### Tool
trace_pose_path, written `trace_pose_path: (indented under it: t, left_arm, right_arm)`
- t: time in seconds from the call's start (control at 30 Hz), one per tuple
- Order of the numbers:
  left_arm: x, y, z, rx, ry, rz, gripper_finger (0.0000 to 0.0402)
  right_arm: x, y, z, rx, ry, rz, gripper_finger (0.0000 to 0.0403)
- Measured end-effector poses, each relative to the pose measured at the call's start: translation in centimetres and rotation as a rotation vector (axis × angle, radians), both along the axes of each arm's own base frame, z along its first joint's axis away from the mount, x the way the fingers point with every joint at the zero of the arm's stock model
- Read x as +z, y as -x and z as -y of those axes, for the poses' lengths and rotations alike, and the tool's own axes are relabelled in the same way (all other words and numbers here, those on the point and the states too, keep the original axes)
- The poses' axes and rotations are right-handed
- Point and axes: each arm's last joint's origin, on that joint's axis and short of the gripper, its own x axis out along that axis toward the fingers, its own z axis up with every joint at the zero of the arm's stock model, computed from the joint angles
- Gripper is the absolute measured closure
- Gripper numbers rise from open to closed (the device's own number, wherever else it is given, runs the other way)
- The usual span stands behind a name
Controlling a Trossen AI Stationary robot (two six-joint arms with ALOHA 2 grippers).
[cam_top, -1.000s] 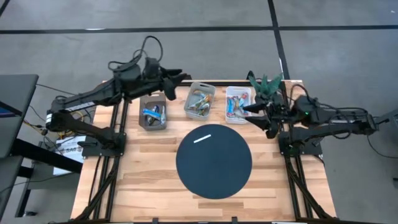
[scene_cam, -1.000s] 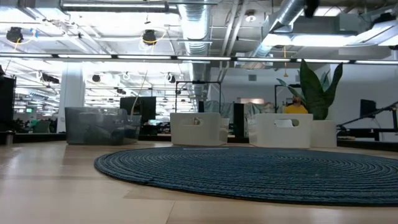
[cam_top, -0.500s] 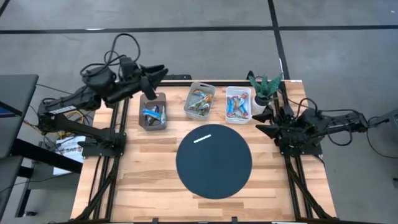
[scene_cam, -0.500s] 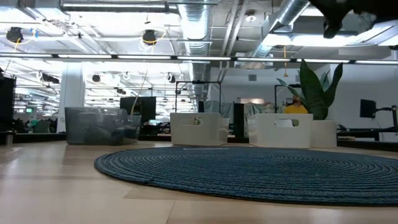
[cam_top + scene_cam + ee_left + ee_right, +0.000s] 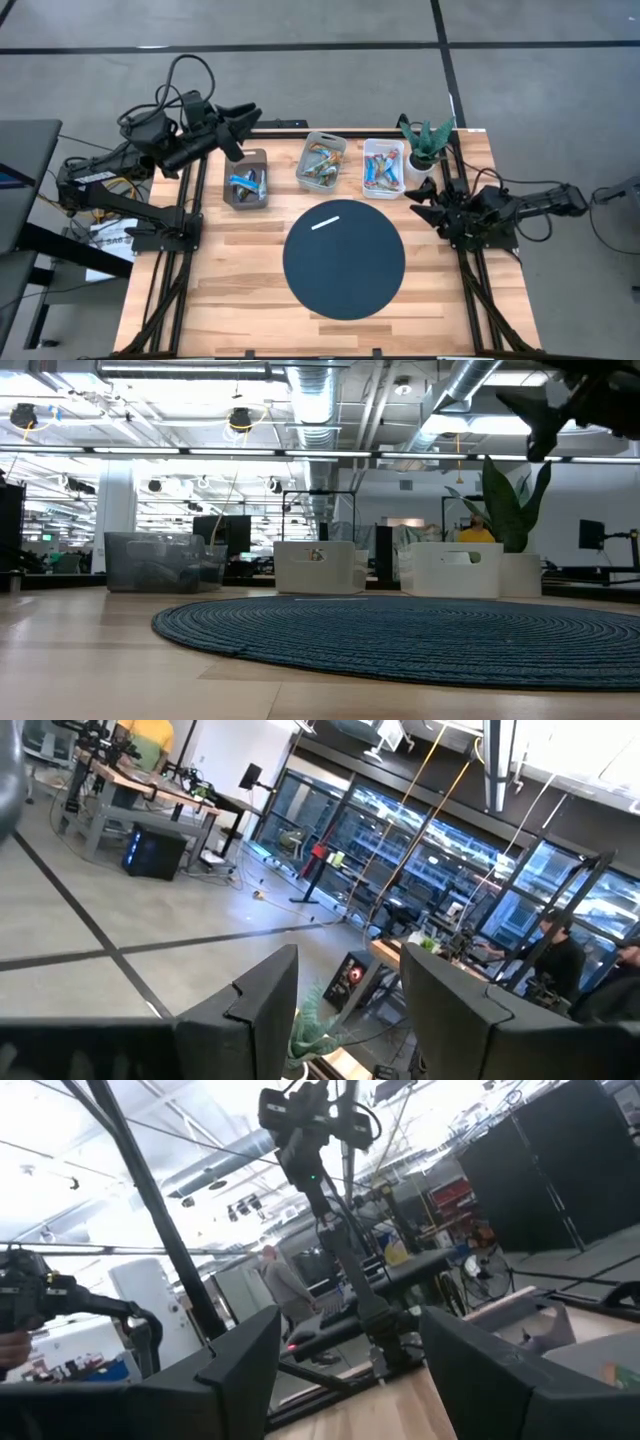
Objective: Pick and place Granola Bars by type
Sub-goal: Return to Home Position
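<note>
The granola bars lie sorted in three bins along the table's far side. Blue bars (image 5: 246, 183) are in the grey bin (image 5: 246, 196), gold-brown ones (image 5: 320, 164) in the clear bin (image 5: 303, 170), and multicoloured ones (image 5: 381, 170) in the white bin (image 5: 367, 165). My left gripper (image 5: 238, 124) hangs open beyond the far left corner, above and behind the grey bin; its wrist view (image 5: 350, 982) looks into the room. My right gripper (image 5: 418, 200) is open beside the white bin, raised off the table, and shows in the low view (image 5: 560, 405) and its own wrist view (image 5: 350, 1332).
A round dark blue woven mat (image 5: 344, 258) fills the table's middle, with a thin white strip (image 5: 325, 221) lying on its far part. A small potted plant (image 5: 425, 142) stands at the far right corner, close to my right arm. Bare wood runs along both sides.
My left gripper has drawn back from over the bins toward the table's far left corner. My right gripper has pulled away from the white bin toward the right and near edges, folding in, and has come down into the top of the low view.
</note>
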Motion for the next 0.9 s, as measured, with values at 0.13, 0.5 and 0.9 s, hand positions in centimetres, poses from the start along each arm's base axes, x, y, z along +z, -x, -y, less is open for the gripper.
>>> trace_pose_path:
  t: [0.13,0.5,0.9]
  left_arm:
    - [0.0,0.0,0.2,-0.008,0.001,0.001,0.0232]
    - [0.2,0.0,0.4,-0.018,0.006,0.022,0.0232]
    - [-0.2,0.1,0.6,-0.109,0.097,0.036,0.0232]
  right_arm:
    - [-1.0,0.2,0.1,-0.014,-0.003,-0.007,0.0171]
    - [-2.8,0.2,-0.1,-0.001,0.169,-0.181,0.0171]
    - [-3.6,0.2,-0.2,-0.008,0.388,-0.260,0.0171]
